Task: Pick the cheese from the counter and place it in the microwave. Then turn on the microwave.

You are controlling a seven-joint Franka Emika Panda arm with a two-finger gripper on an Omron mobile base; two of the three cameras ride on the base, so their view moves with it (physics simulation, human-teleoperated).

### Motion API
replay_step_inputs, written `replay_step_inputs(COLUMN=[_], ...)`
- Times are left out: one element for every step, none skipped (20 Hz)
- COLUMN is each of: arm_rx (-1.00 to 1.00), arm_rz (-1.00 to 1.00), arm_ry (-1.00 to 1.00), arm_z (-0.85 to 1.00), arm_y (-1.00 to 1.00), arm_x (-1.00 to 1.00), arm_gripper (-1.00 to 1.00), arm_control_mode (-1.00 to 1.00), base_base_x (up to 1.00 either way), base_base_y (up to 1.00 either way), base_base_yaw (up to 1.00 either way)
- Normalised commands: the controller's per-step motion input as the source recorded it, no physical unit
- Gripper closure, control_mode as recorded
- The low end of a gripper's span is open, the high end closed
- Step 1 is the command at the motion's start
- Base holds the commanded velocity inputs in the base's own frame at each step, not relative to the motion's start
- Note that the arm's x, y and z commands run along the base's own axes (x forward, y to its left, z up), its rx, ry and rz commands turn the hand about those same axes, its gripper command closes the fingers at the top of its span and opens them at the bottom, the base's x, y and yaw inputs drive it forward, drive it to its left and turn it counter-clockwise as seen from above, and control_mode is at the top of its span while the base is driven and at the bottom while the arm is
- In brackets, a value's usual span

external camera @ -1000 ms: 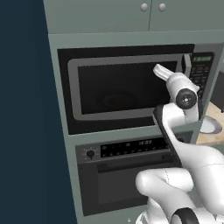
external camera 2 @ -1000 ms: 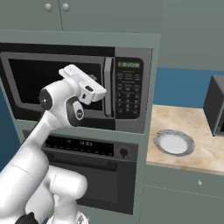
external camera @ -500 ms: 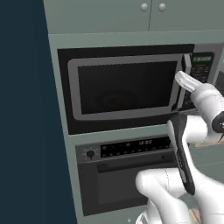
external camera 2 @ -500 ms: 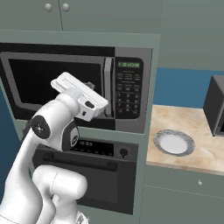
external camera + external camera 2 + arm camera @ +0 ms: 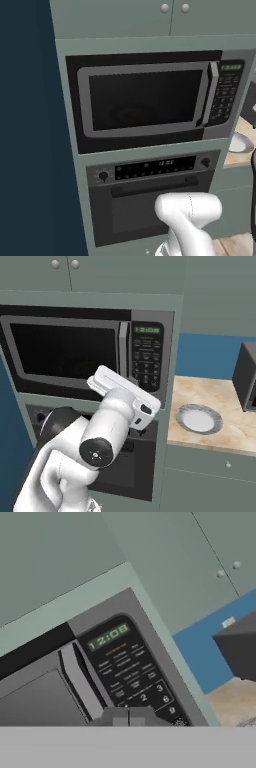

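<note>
One microwave (image 5: 85,353) sits built into the tall cabinet with its door shut, one silver handle (image 5: 123,358) standing upright at the door's right edge and one keypad (image 5: 146,358) with a green display just right of that. One black oven (image 5: 150,192) with two knobs lies below it. The gripper (image 5: 128,717) has its fingers pressed together, holding nothing, drawn well back from the microwave; one round plate (image 5: 197,419) rests on the counter (image 5: 225,406) to the right.
</note>
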Motion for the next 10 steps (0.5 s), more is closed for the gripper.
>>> replay_step_inputs(arm_rx=[0.0,0.0,0.0,0.0,0.0,0.0,0.0,0.0,0.0,0.0], arm_rz=[0.11,0.09,0.07,0.07,0.11,0.15,0.15,0.14,0.14,0.15], arm_ry=[0.0,0.0,0.0,0.01,0.01,0.0,0.0,0.0,0.0,0.0], arm_z=[-0.57,-0.59,-0.62,-0.61,-0.66,-0.61,-0.58,-0.56,-0.54,-0.54], arm_y=[-0.28,-0.16,-0.09,-0.04,0.0,0.0,0.0,0.0,0.0,0.0], arm_x=[-0.73,-0.54,-0.35,-0.31,-0.19,-0.09,-0.01,0.0,0.0,0.0], arm_gripper=[1.0,1.0,1.0,1.0,1.0,1.0,1.0,1.0,1.0,1.0], arm_control_mode=[-1.0,-1.0,-1.0,-1.0,-1.0,-1.0,-1.0,-1.0,-1.0,-1.0], base_base_x=[0.0,0.0,0.0,0.0,0.0,0.0,0.0,0.0,0.0,0.0], base_base_y=[0.0,0.0,0.0,0.0,0.0,0.0,0.0,0.0,0.0,0.0], base_base_yaw=[0.0,0.0,0.0,0.0,0.0,0.0,0.0,0.0,0.0,0.0])
